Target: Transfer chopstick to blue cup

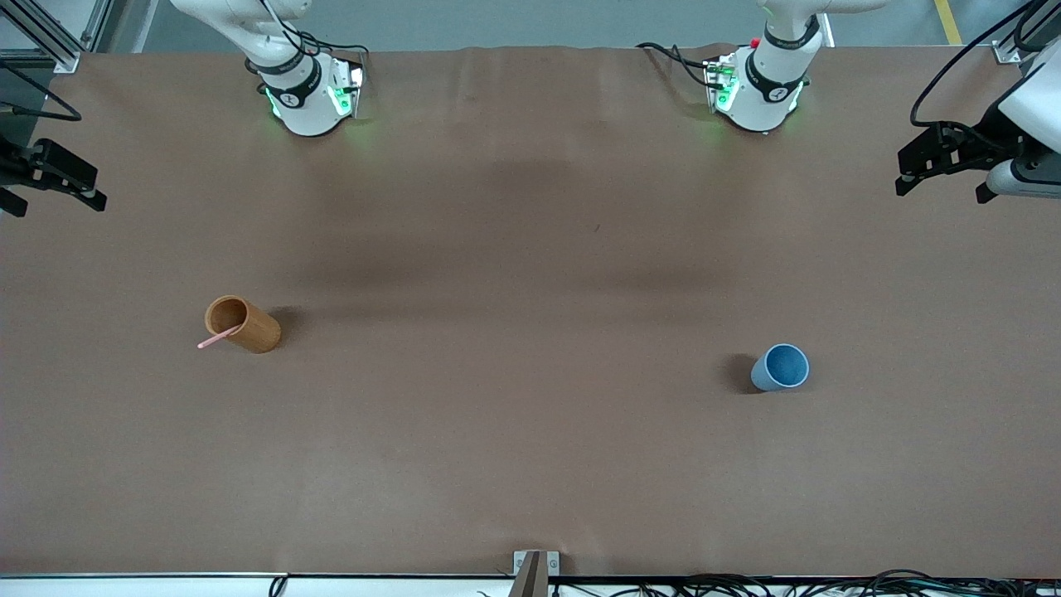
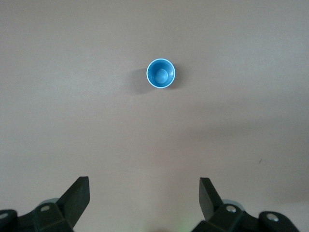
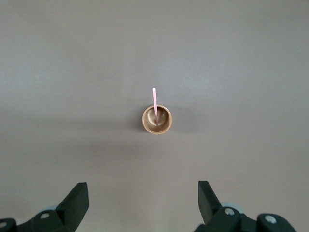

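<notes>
A pale pink chopstick (image 1: 217,338) stands leaning in the brown wooden cup (image 1: 249,325) toward the right arm's end of the table. It also shows in the right wrist view (image 3: 154,99), sticking out of that cup (image 3: 156,120). The blue cup (image 1: 781,367) stands upright and empty toward the left arm's end; it also shows in the left wrist view (image 2: 161,73). My right gripper (image 1: 56,195) (image 3: 143,189) is open and empty, high over the table's edge at its end. My left gripper (image 1: 942,186) (image 2: 144,186) is open and empty, high over its own end.
The brown tabletop (image 1: 530,431) is bare between the two cups. The arm bases (image 1: 307,95) (image 1: 758,91) stand at the table's edge farthest from the front camera. A small metal bracket (image 1: 535,568) sits at the nearest edge.
</notes>
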`<action>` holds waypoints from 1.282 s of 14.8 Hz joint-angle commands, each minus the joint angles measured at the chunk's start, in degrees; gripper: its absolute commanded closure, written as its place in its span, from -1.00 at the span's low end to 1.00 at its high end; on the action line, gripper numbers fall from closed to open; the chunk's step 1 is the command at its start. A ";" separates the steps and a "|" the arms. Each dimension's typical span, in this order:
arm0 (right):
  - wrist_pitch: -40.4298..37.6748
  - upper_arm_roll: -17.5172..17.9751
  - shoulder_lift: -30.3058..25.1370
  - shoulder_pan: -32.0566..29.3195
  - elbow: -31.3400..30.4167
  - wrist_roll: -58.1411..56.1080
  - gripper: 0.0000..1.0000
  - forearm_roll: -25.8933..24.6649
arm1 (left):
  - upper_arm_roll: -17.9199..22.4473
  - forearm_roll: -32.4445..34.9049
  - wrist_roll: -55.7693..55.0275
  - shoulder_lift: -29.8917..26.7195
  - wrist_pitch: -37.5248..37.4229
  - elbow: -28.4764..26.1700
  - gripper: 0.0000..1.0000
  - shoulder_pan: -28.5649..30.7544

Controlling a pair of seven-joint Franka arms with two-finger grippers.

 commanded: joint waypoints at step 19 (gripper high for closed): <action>17.71 -0.03 20.12 -1.83 0.73 0.84 -0.70 -2.46 | 0.49 -3.27 1.00 23.25 30.26 -9.52 -1.00 3.80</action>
